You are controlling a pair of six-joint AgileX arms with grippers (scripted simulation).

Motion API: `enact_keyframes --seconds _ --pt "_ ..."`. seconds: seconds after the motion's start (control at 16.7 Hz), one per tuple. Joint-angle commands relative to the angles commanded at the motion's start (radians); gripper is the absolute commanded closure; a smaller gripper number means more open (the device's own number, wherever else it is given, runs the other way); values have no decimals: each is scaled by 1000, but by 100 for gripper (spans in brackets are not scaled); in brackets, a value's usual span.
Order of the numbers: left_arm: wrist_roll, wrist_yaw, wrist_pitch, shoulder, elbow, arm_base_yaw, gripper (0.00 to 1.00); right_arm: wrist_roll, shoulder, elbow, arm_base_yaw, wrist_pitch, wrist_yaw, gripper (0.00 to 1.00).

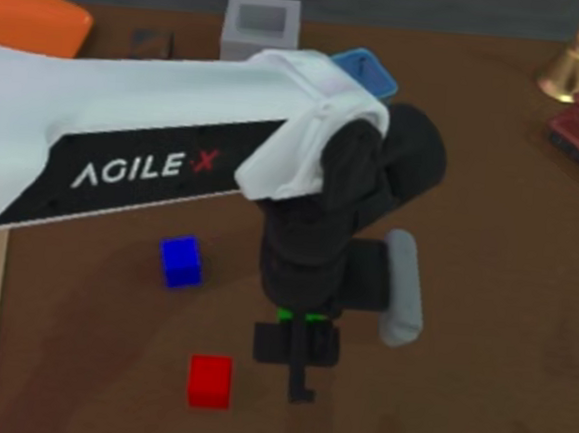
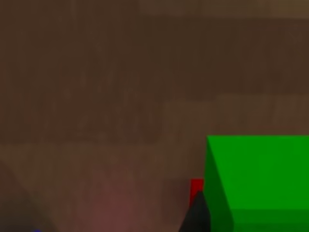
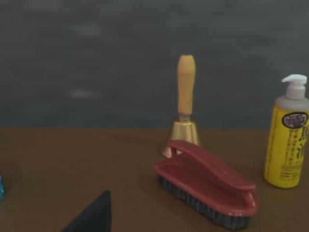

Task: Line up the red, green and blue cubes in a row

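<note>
Reaching over the tabletop [image 1: 484,292], my left gripper [image 1: 301,323] had its jaws closed on the green cube [image 2: 260,179], just right of the red cube [image 1: 209,381].

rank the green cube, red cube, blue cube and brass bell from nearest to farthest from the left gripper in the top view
1. green cube, at the left gripper itself
2. red cube, just left of it
3. blue cube, farther left and up
4. brass bell, top right corner
</note>
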Motion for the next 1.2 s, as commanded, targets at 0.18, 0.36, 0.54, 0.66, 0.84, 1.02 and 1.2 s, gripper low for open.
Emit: enact_keyframes --seconds 0.18,0.36,0.54,0.66,0.84,1.02,1.2 --pt "-4 0 66 23 -45 2 100 0 0 0 0 0 0 0" --pt "-3 1 177 62 -112 -2 100 0 0 0 0 0 0 0" --pt "-1 0 248 88 -154 -6 100 0 0 0 0 0 0 0" --pt "-1 0 251 89 -156 -6 100 0 0 0 0 0 0 0" --pt "-1 0 251 89 -156 -6 92 0 0 0 0 0 0 0" --pt "-1 0 251 89 -156 -6 70 0 0 0 0 0 0 0" --pt "-1 0 251 89 -156 -6 47 0 0 0 0 0 0 0"
